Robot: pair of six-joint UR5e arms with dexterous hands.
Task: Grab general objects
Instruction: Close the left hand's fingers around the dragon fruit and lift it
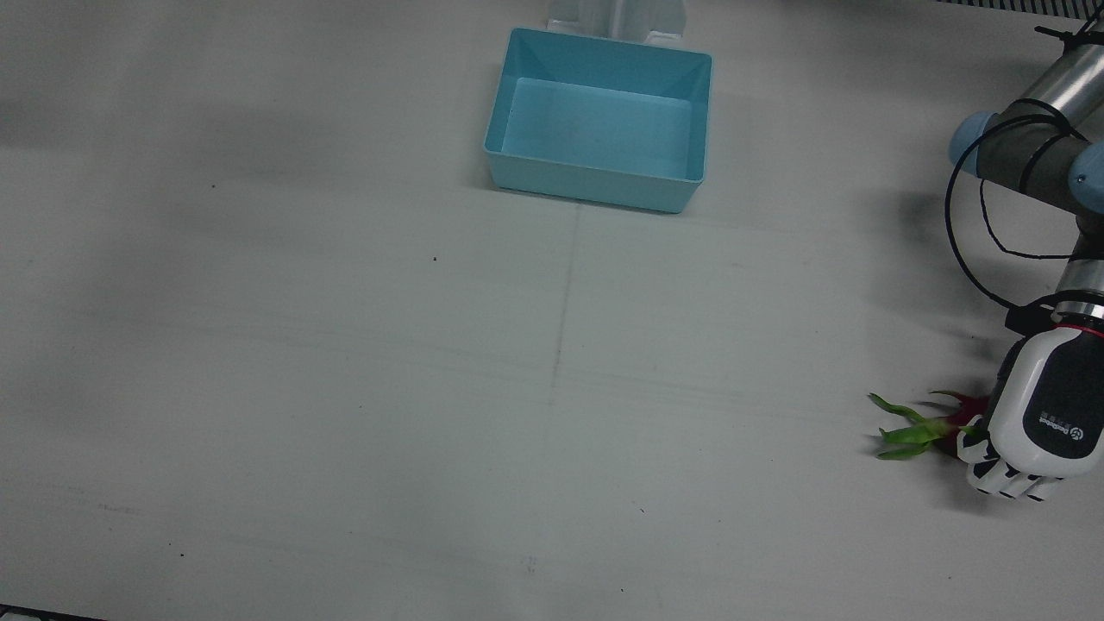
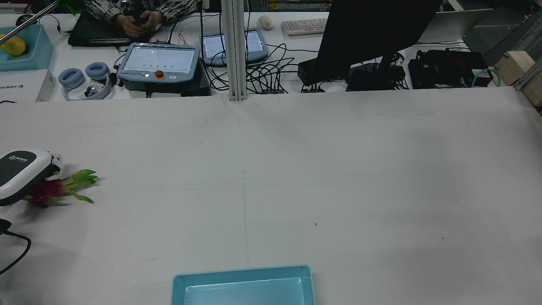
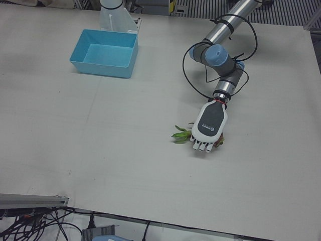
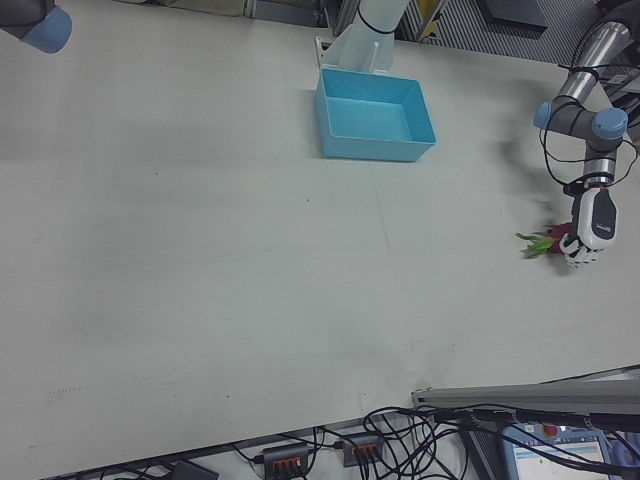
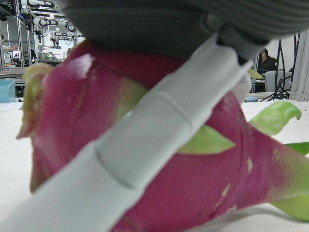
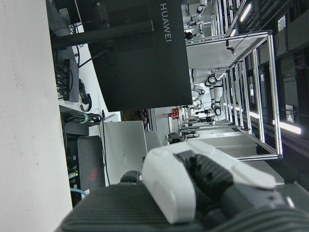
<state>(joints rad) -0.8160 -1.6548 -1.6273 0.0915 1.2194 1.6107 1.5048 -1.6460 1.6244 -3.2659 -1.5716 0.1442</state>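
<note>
One dragon fruit lies at the lower right of the front view, the left hand curled over it, fingers apparently wrapped around. Farther up sits a blue bin. Right hand: empty, whether open or closed unclear.

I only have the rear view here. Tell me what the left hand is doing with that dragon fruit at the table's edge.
Observer: The left hand lies over the dragon fruit; the left hand view shows a finger wrapped across its pink skin.
Operator: Confirm it's lifted.
Observer: Not visibly; in the left hand view the fruit's underside appears to meet the table.
Operator: Report the bin.
Observer: The blue bin is empty in the front view.
</note>
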